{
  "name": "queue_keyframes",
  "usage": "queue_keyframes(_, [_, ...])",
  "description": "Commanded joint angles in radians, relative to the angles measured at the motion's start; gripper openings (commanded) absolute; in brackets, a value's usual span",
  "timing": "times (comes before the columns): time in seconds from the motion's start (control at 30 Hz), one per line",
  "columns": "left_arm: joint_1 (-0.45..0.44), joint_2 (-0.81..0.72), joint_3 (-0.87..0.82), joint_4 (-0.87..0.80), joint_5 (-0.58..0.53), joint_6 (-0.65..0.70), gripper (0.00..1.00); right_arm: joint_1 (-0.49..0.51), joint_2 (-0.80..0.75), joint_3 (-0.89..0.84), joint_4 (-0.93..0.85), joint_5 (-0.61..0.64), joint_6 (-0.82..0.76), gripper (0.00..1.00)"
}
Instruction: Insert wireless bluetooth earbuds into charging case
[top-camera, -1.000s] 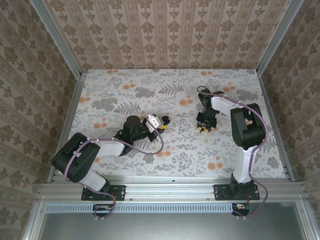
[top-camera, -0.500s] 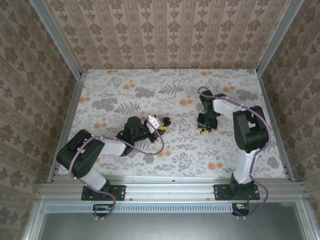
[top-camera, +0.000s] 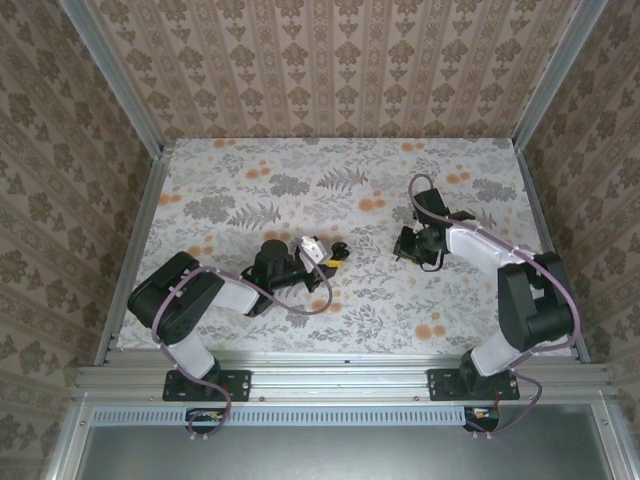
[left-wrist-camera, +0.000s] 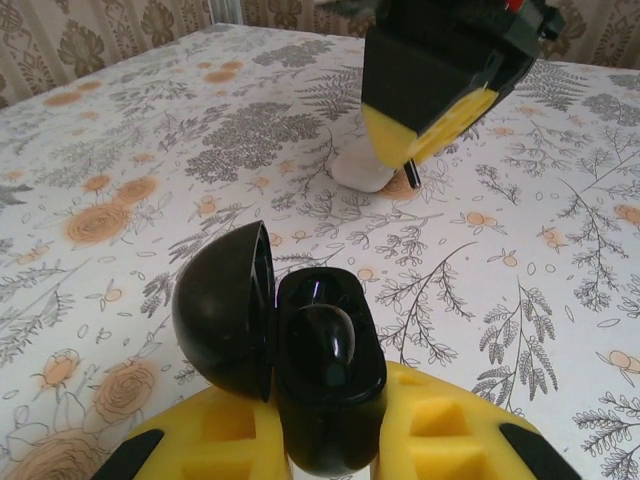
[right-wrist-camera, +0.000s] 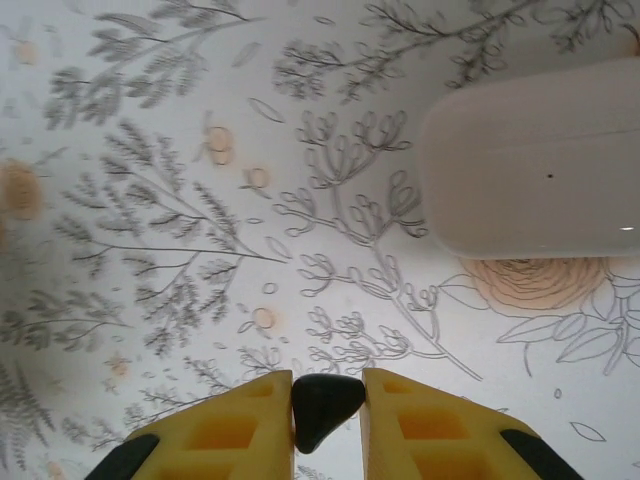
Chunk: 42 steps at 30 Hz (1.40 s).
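**Two grippers face each other over the floral table**

The left gripper (top-camera: 333, 255) lies low over the table (top-camera: 250, 190), pointing right. A small black piece (top-camera: 341, 247) sits at its tip, against the yellow pads (top-camera: 327, 262). To its right and well apart, the right gripper (top-camera: 404, 250) points back toward it, tip down close to the tabletop. Its jaws are too small to read from here. Behind each gripper its arm runs back, bent low, toward the near edge.

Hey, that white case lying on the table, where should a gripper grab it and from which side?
Likely from straight above, jaws pinching its two opposite side edges. The white case lies flat on the table, and its smooth rounded top offers no ledge.
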Motion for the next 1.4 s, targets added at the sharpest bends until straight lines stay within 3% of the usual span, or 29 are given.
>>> queue_keyframes(0.0, [-0.01, 0.034, 0.033, 0.042, 0.013, -0.024, 0.01, 0.009, -0.077, -0.064, 0.17, -0.031, -0.021, 0.22])
queue_keyframes(0.4, [-0.019, 0.08, 0.103, 0.038, 0.032, -0.026, 0.01, 0.056, -0.191, -0.236, 0.576, -0.1, -0.045, 0.22])
queue_keyframes(0.9, [-0.049, 0.122, 0.131, 0.109, 0.023, -0.071, 0.01, 0.117, -0.364, -0.339, 0.683, -0.086, -0.115, 0.22])
queue_keyframes(1.37, [-0.051, 0.115, 0.147, 0.121, 0.026, -0.088, 0.01, 0.172, -0.34, -0.338, 0.722, -0.075, -0.15, 0.23])
